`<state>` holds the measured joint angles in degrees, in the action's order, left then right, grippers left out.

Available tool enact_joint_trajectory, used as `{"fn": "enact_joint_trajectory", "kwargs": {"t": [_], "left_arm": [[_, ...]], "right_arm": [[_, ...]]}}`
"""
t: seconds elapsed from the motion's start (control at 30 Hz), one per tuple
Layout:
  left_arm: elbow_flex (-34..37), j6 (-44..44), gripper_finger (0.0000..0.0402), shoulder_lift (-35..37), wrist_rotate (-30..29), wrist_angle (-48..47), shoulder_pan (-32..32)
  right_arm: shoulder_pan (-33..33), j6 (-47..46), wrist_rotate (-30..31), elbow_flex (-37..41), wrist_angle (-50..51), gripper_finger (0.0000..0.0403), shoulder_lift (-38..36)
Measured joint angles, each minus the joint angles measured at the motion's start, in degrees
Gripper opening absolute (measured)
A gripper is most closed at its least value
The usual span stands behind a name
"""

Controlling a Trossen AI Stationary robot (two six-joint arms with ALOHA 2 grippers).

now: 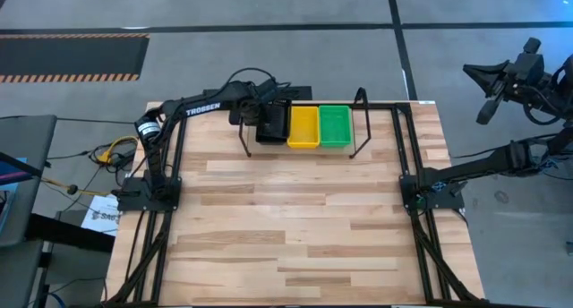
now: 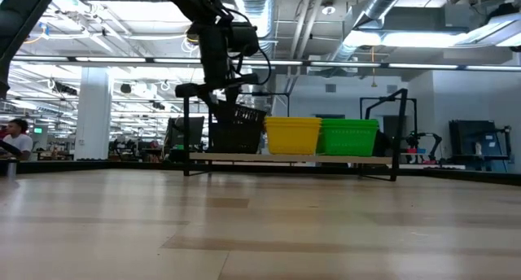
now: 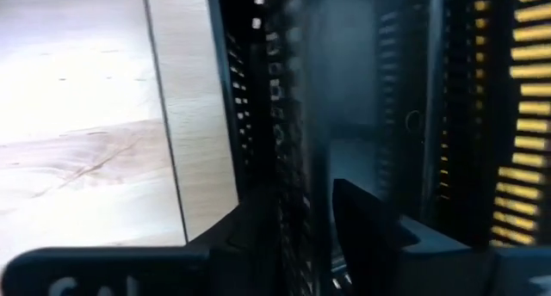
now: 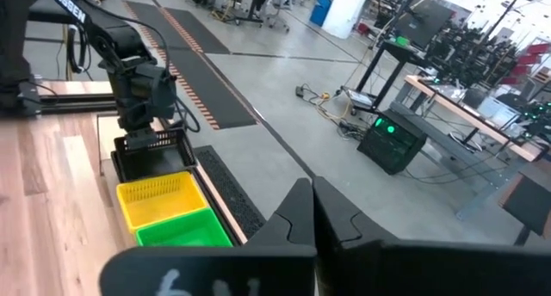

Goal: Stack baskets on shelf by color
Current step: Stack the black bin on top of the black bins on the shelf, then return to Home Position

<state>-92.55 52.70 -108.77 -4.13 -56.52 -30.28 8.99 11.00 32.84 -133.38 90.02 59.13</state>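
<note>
The black basket (image 1: 273, 124) sits on the left end of the light-wood shelf (image 2: 342, 159), tilted in the low view with its left side higher (image 2: 238, 127). Whether more black baskets lie under it I cannot tell. Next to it stand the yellow baskets (image 1: 303, 127) (image 2: 293, 136) and, right of those, the green baskets (image 1: 336, 126) (image 2: 350, 137), resting on the plank. My left gripper (image 3: 301, 206) (image 1: 266, 109) is at the black basket, partly open around its wall. My right gripper (image 4: 312, 201) (image 1: 488, 80) is shut and parked beyond the table's right edge, touching nothing. My left gripper is opening around the black basket's perforated side wall (image 3: 291, 141), the one farthest from the yellow baskets. One finger (image 3: 366, 218) is inside the basket and the other (image 3: 254, 227) outside. The fingers come from above, pointing down. The basket is tilted, its left side raised (image 2: 220, 109).
The shelf stands on thin black wire legs (image 1: 246, 149) (image 1: 358, 147) near the table's far edge. The wide wooden tabletop (image 1: 295, 218) stretches in front of it. Black arm-mount frames (image 1: 148, 196) (image 1: 430, 196) run along the left and right sides.
</note>
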Motion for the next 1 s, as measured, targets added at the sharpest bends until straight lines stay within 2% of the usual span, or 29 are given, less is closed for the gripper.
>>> {"fn": "enact_joint_trajectory", "kwargs": {"t": [0.17, 0.37, 0.57, 0.87, 1.0], "left_arm": [[-2.02, -0.43, 0.0111, -0.28, 2.84, -1.73, 0.00], [-8.34, -0.73, 0.0105, -0.18, 1.41, -10.05, 0.19], [-10.10, -1.18, 0.0103, -0.15, 0.14, -17.26, 0.68], [-10.12, -1.28, 0.0099, -0.15, -8.69, -18.22, 4.48], [-10.12, -3.20, 0.0061, -0.13, -10.76, -16.55, 7.00]], "right_arm": [[0.00, 0.00, -0.02, 0.00, 0.00, 0.0003, 0.00], [0.00, 0.00, -0.07, 0.00, 0.00, 0.0004, 0.00], [0.00, -0.01, -0.97, -0.02, -0.01, 0.0003, -0.93], [0.02, -0.46, -1.66, -0.04, -0.02, 0.0002, -2.43], [0.00, -0.63, -5.27, 1.74, -0.04, 0.0002, -2.40]]}}
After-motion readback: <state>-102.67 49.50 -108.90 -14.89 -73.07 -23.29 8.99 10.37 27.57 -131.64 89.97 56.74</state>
